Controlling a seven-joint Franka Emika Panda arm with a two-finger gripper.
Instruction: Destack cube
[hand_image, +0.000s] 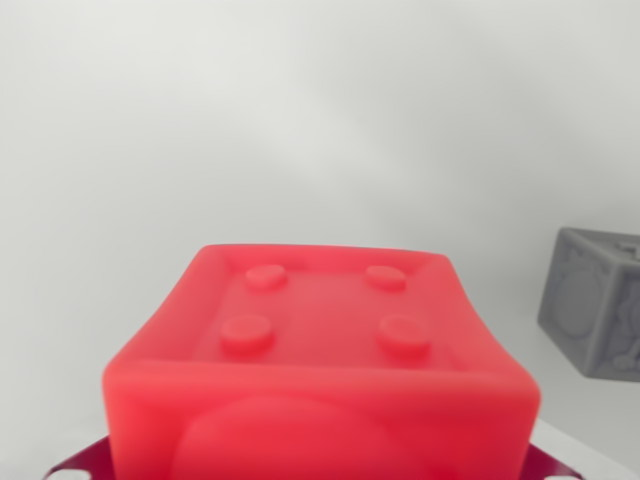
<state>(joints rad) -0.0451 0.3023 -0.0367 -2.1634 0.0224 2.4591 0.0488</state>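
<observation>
Red cube (320, 370) fills the lower centre of my wrist view, directly beneath the camera and very close, its top face with four round studs turned up toward me. At its lower corners a darker red edge (75, 465) peeks out, my gripper's fingers on either side of the cube, though the frame cuts them off. A grey cube (595, 305) sits well apart at the wrist view's right, also clipped by the border. Finger tips show at the bottom left and right, so I can tell my gripper is closed on the red cube. The cube looks square, with no obvious long axis.
</observation>
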